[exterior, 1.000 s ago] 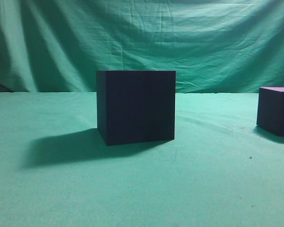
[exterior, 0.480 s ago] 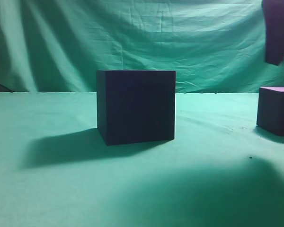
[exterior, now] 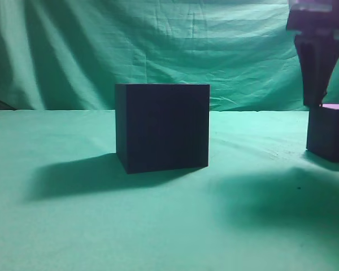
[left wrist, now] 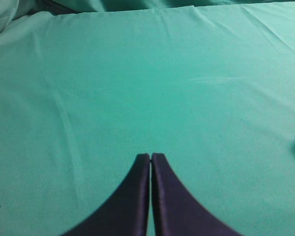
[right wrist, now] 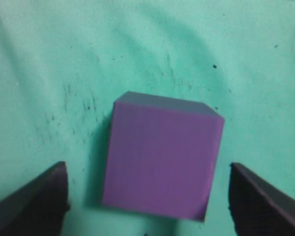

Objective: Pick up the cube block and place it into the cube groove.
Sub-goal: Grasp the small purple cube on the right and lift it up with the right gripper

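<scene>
Since half a second ago, the right gripper (exterior: 316,104) has come down from the 1 o'clock corner of the exterior view and now hangs with its tip just above the cube block (exterior: 329,132). That small purple cube sits on the green cloth (exterior: 169,226) at the 3 o'clock edge, well apart from the large dark box (exterior: 162,127) at the centre. From table height the box's top opening, the cube groove, cannot be seen, so what lies inside cannot be told.

Seen from the right wrist, the cube block (right wrist: 162,157) lies between the right gripper's fingers (right wrist: 34,201), which are spread wide at 8 and 4 o'clock, clear of its sides.

Seen from the left wrist, the left gripper (left wrist: 151,157) has its fingers pressed together, holding nothing, above bare cloth (left wrist: 137,73).
</scene>
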Tool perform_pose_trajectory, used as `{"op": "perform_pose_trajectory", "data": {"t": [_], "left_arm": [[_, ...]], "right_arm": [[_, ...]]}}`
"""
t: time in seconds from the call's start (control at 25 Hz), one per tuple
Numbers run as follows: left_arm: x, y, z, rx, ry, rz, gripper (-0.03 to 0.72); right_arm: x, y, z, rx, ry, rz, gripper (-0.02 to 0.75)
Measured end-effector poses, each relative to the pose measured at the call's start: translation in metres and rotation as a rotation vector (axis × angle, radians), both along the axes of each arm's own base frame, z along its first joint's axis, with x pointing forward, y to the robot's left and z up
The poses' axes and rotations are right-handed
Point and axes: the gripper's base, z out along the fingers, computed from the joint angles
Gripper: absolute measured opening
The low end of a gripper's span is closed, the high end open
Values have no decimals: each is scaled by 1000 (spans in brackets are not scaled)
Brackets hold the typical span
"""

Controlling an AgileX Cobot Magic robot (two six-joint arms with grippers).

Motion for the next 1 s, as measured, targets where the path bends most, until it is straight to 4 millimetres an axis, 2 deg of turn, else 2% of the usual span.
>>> {"op": "perform_pose_trajectory", "data": {"t": [0.04,0.08,0.12,0.2,0.24,0.28,0.32,0.36,0.4,0.44,0.64,0.76,0.88,1.0], "left_arm": [[0,0,0,0,0,0,0],[0,0,0,0,0,0,0],[0,0,0,0,0,0,0],[0,0,0,0,0,0,0],[0,0,0,0,0,0,0],[0,0,0,0,0,0,0],[0,0,0,0,0,0,0],[0,0,0,0,0,0,0],[0,0,0,0,0,0,0],[0,0,0,0,0,0,0],[0,0,0,0,0,0,0],[0,0,0,0,0,0,0],[0,0,0,0,0,0,0],[0,0,0,0,0,0,0]], "right_arm": [[2,1,-4,-2,0,-2,624],[4,1,-7,-2,1,-5,576],[6,2,-10,-3,3,-5,574],[9,2,-15,-7,11,-5,511],[9,2,-17,-8,12,-7,519],[10,3,-18,-7,14,-12,466],[10,3,-19,-8,18,-20,446],[10,2,-20,-11,19,-27,463],[10,2,-20,-12,19,-40,422],[11,2,-20,-14,18,-55,415],[15,1,-15,-26,15,-70,424],[22,4,4,-24,10,-68,424],[28,13,39,-12,-51,-18,424],[22,32,76,3,-97,57,424]]}}
